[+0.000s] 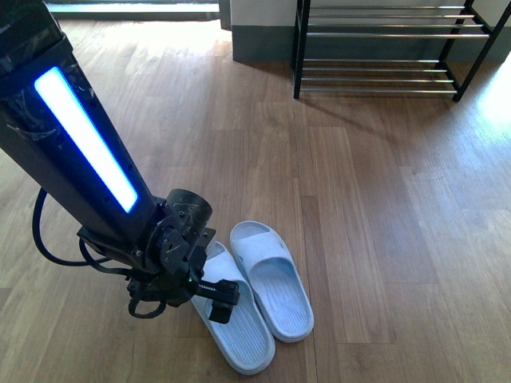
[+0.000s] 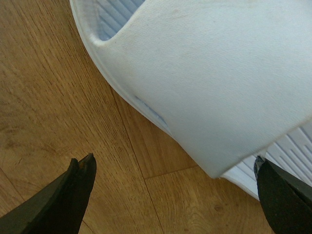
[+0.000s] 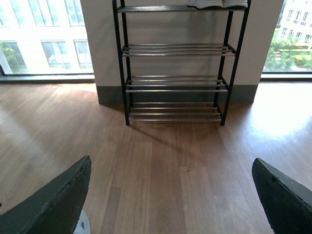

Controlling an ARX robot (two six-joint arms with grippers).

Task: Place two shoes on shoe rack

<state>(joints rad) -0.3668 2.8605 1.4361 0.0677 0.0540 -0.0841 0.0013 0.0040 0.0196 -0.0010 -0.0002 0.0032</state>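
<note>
Item: pale blue slide (image 1: 239, 331), lying directly beneath your left hand (image 1: 211, 299); fingers (image 2: 73, 195) spread wide, arm (image 1: 80, 144) slanted steeply downward.

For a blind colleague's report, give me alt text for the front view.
The open left pincer sits over the left slide, beside the right slide, both pale blue, on a wood floor. The rack stands further back, upper right.

Warm wood-plank floor (image 1: 359, 199) with long seams, plain pale wall (image 3: 97, 39) at the far end, grey baseboard (image 3: 109, 95) along its foot, big windows (image 3: 39, 34) either side, green trees (image 3: 275, 53) outside, bright sun patch (image 3: 278, 117) on the boards
</note>
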